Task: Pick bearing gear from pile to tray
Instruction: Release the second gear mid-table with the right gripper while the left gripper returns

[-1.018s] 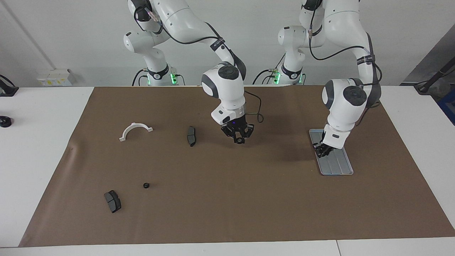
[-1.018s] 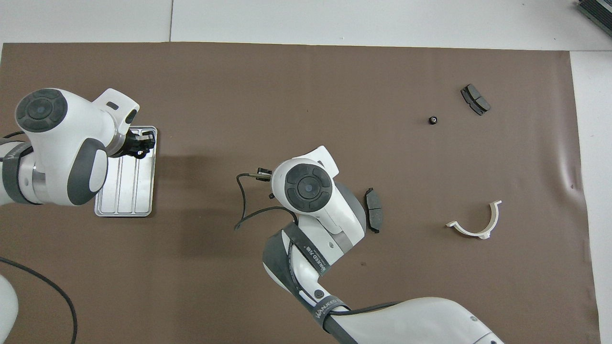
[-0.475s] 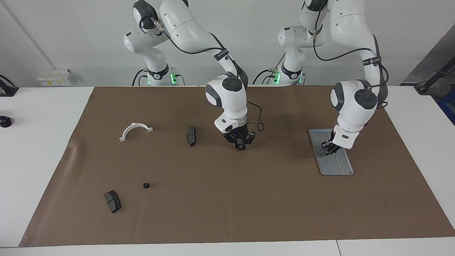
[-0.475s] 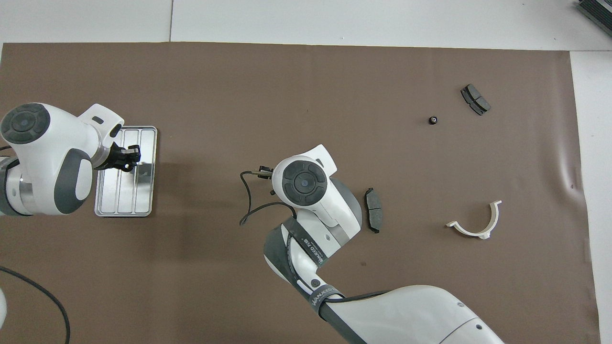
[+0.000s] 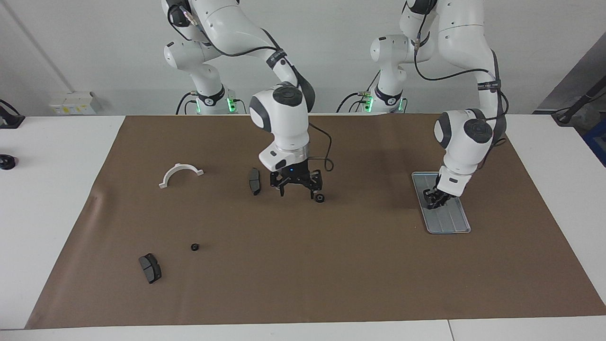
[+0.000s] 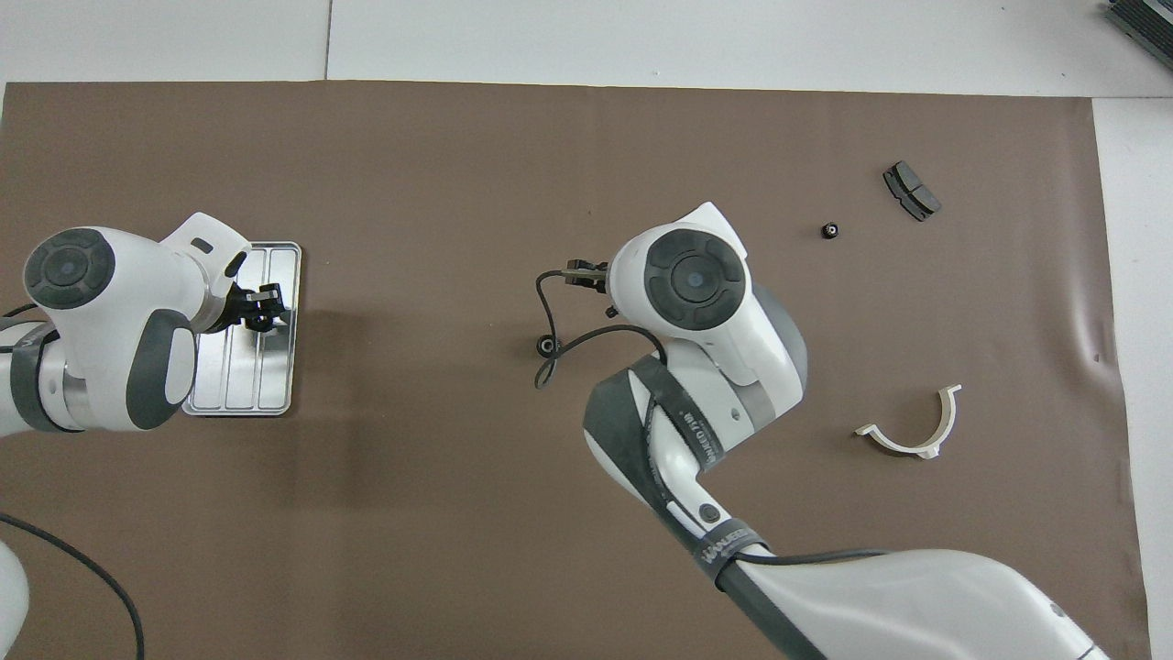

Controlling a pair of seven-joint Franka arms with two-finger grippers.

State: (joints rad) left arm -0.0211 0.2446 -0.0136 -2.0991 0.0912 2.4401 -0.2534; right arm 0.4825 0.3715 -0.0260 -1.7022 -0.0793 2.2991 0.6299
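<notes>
Right gripper (image 5: 297, 185) hangs low over the brown mat with its fingers spread wide, holding nothing. One bearing gear (image 5: 320, 198) lies on the mat just beside its fingertip, toward the left arm's end. Another gear (image 5: 194, 246) sits farther from the robots, near a brake pad (image 5: 149, 268). Left gripper (image 5: 434, 199) is down in the tray (image 5: 461, 227); whether its fingers pinch anything cannot be told

right gripper (image 5: 296, 187) spread wide, left gripper (image 5: 433, 199) lowered
</notes>
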